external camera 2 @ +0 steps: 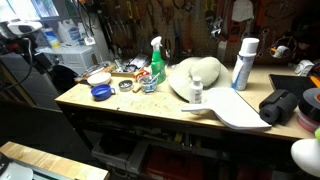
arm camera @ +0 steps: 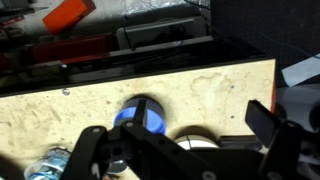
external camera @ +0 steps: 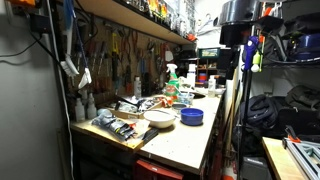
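**Open hand high and to the side of the blue bowl**

The hand [arm camera: 175, 125] filled the bottom of the wrist view, its two black fingers [arm camera: 88, 150] spread wide and gripping nothing. Behind the left one, partly covered by it, lay the small round blue bowl [arm camera: 140, 113] on the pale plywood counter [arm camera: 220, 85]. The hand appeared to hang well to the side of the bowl without touching it. Being round, the bowl offered no long axis to line up with. That wide sideways offset mattered, along with the drop down to the rim.

A shallow white bowl [arm camera: 200, 146] sat just beside the blue one, partly hidden behind the hand, and to my eye close enough to get in a finger's way. In an exterior view the pair stood side by side, blue bowl [external camera: 192, 116] and white bowl [external camera: 158, 117]. What either held could not be told. A green plastic spray bottle [external camera 2: 156, 62] stood apart from them, farther along the counter.
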Controlling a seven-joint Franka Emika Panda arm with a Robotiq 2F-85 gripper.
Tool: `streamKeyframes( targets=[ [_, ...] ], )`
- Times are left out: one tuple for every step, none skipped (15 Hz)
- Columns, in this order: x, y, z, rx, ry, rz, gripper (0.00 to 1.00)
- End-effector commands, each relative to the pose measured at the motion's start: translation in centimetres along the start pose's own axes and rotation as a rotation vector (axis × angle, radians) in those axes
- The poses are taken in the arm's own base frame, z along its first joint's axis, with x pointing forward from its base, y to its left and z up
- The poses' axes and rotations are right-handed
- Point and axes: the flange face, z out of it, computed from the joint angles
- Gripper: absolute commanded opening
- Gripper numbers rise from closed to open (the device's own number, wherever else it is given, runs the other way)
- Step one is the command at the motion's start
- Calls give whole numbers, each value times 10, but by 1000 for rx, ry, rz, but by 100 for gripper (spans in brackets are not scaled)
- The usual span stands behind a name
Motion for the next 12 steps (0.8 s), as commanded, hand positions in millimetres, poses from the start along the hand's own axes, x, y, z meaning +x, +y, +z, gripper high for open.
streamKeyframes(
  targets=[
    [29,51,38,-50,-30,191,100],
    [35,66,51,-37,-58,244,100],
    [41,82,62,-16,-82,298,100],
    [46,93,70,0,-103,349,100],
    [49,105,75,33,-130,383,100],
    [39,90,59,4,-88,310,100],
    [43,101,67,14,-110,340,100],
    [46,106,73,19,-126,355,100],
    [48,108,76,21,-135,359,100],
    [49,107,77,21,-137,360,100],
    [49,107,76,21,-136,361,100],
    [50,107,76,22,-135,362,100]
  ],
)
